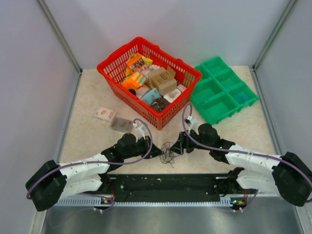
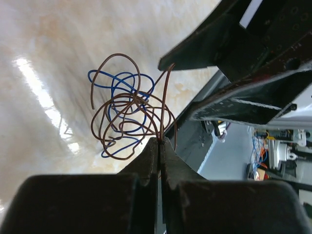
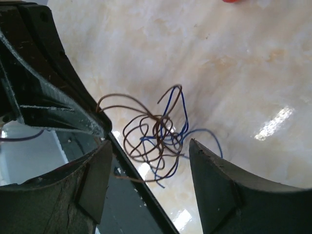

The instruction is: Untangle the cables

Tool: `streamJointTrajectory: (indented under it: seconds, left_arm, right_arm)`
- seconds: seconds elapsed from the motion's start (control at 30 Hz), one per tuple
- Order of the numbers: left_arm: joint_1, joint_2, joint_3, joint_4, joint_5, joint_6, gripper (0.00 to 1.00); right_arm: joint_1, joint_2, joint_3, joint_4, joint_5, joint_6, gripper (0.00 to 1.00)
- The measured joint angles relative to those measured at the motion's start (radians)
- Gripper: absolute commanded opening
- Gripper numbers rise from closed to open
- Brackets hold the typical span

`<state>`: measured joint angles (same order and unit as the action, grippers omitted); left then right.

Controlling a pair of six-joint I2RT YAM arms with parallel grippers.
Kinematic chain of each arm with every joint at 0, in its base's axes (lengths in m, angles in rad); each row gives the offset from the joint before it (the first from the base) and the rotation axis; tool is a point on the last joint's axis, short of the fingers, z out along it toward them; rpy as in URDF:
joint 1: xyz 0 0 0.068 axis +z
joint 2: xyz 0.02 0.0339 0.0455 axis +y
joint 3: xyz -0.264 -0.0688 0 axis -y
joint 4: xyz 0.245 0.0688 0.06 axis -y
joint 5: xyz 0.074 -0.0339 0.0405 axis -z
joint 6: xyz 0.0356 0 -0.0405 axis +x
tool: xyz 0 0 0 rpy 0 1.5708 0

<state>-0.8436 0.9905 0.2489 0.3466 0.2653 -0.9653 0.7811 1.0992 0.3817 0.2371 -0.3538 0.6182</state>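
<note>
The cables form one small tangle of thin brown and blue wires on the marbled table, between the two arms near the front edge. My left gripper is shut on a brown strand; in the left wrist view the strand rises from the pinched tips into the looped cables. My right gripper stands open just right of the tangle. In the right wrist view the cables hang between and just beyond its spread fingers, touching neither pad.
A red basket full of small boxes stands behind the tangle, a green compartment tray at the back right. Two small packets lie left of the basket. A black rail runs along the near edge.
</note>
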Motion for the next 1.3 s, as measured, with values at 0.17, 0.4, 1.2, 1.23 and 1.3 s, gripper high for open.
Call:
streamJointTrajectory:
  seconds: [0.17, 0.4, 1.2, 1.23, 1.3]
  left_arm:
    - [-0.024, 0.049, 0.029, 0.029, 0.056, 0.021, 0.0]
    - [-0.036, 0.086, 0.069, 0.054, 0.099, 0.048, 0.0]
    - [-0.037, -0.04, 0.058, -0.001, 0.003, 0.079, 0.49]
    - [-0.037, -0.036, 0.057, -0.002, 0.004, 0.079, 0.44]
    - [-0.037, -0.016, 0.057, -0.002, 0.005, 0.077, 0.29]
  right_arm:
    - [0.003, 0.001, 0.021, -0.039, 0.017, -0.098, 0.6]
    - [0.003, 0.001, 0.045, -0.087, 0.042, -0.174, 0.33]
    - [0.003, -0.326, 0.086, -0.056, -0.018, 0.042, 0.0]
    - [0.003, -0.332, 0.089, -0.05, -0.019, 0.057, 0.0]
    - [0.003, -0.337, 0.094, -0.032, -0.022, 0.085, 0.0]
